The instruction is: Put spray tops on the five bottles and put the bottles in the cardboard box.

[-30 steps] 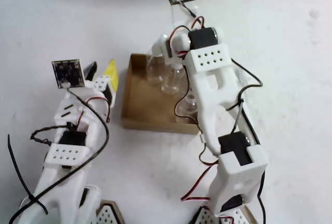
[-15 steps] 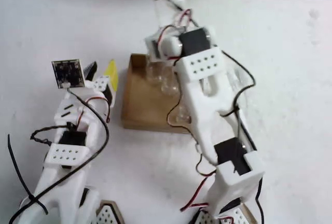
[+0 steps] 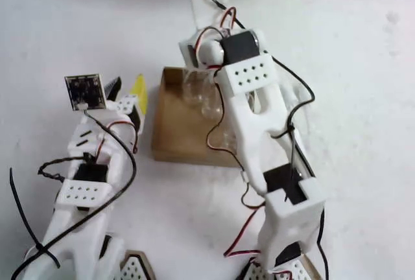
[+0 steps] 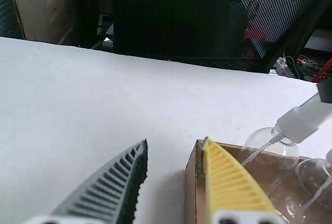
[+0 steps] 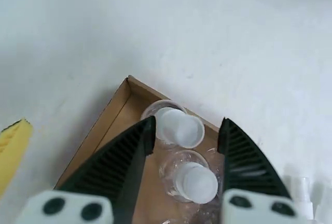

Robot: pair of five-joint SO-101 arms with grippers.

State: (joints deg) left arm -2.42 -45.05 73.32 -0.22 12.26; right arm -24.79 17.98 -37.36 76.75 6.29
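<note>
Your right gripper (image 5: 188, 125) hangs with its two black fingers (image 5: 124, 156) spread moderately wide and nothing held between them. Seen from its wrist camera, it hovers above the cardboard box (image 5: 98, 133). Its fingertips frame the white spray top (image 5: 179, 128) of one clear bottle, and I cannot tell whether they touch it. A second topped bottle (image 5: 194, 180) stands just beside the first, inside the box.

In the high view, your right arm (image 3: 259, 105) stretches across the box from 5 o'clock toward 12 o'clock and covers the box's 3 o'clock side. The clear bottles (image 3: 204, 95) cluster in the part of the box between 12 and 3 o'clock, partly under the arm.

Your left gripper (image 4: 175, 143) is also parted and holds nothing. Its grey finger (image 4: 114, 193) sits over the white table (image 4: 78, 89). Its yellow finger (image 4: 233, 187) lies over the box wall on the 9 o'clock edge. From this wrist, a bottle stands inside the box with a white spray top on it and a thin tube running down into it.
</note>
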